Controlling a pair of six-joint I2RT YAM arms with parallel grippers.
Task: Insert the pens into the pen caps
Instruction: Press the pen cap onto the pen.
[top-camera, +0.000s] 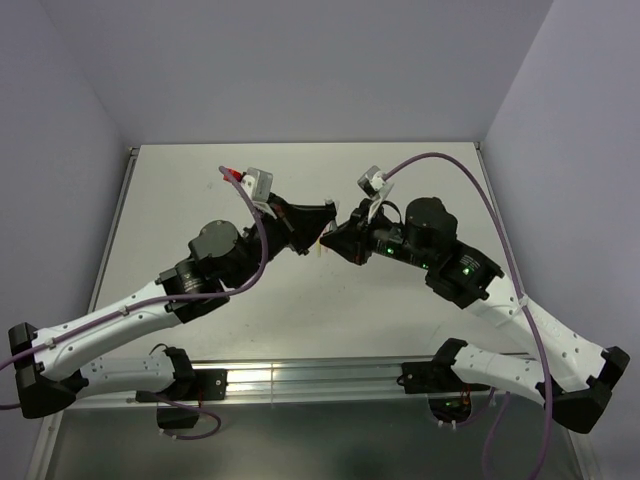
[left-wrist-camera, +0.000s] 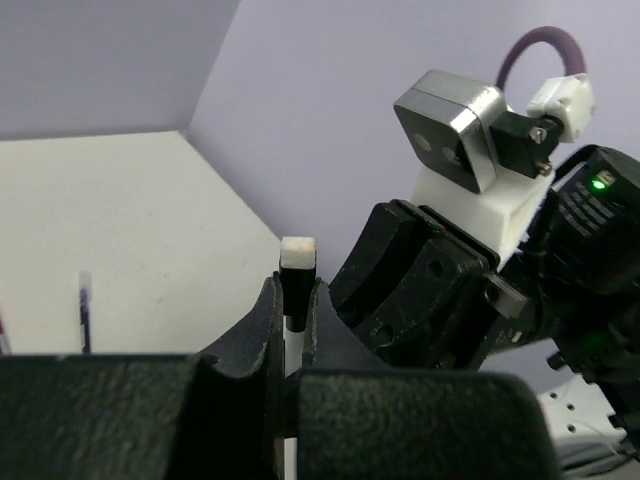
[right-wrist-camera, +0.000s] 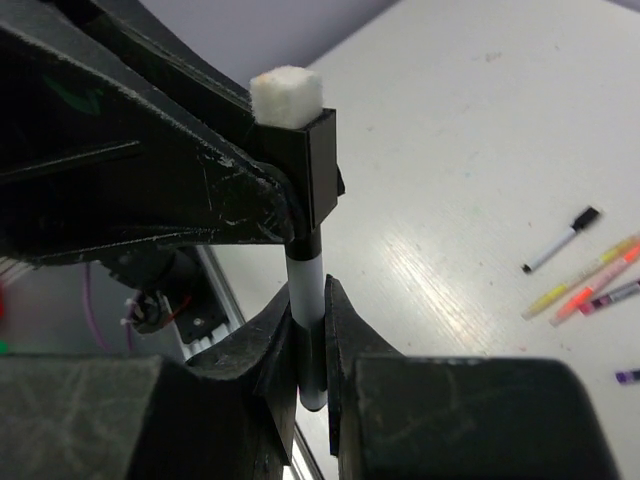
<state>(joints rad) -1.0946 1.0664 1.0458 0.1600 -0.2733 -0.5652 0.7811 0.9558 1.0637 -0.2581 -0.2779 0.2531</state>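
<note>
The white pen (right-wrist-camera: 303, 270) stands upright in mid-air over the middle of the table (top-camera: 180, 190), its top apparently seated in the black cap (right-wrist-camera: 318, 170). The right gripper (right-wrist-camera: 308, 310) is clamped on the barrel, and the left gripper (left-wrist-camera: 293, 310) pinches the cap. Other pens (right-wrist-camera: 582, 276) lie flat on the table beneath.

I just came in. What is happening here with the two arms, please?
Both arms meet above the table and hold one white pen between them. The right gripper is shut on the barrel. The left gripper is shut on the black cap, which sits on the pen's end. Whether it is pushed fully home, I cannot tell. Other pens, among them a yellow pen and an orange pen, lie on the table.
</note>
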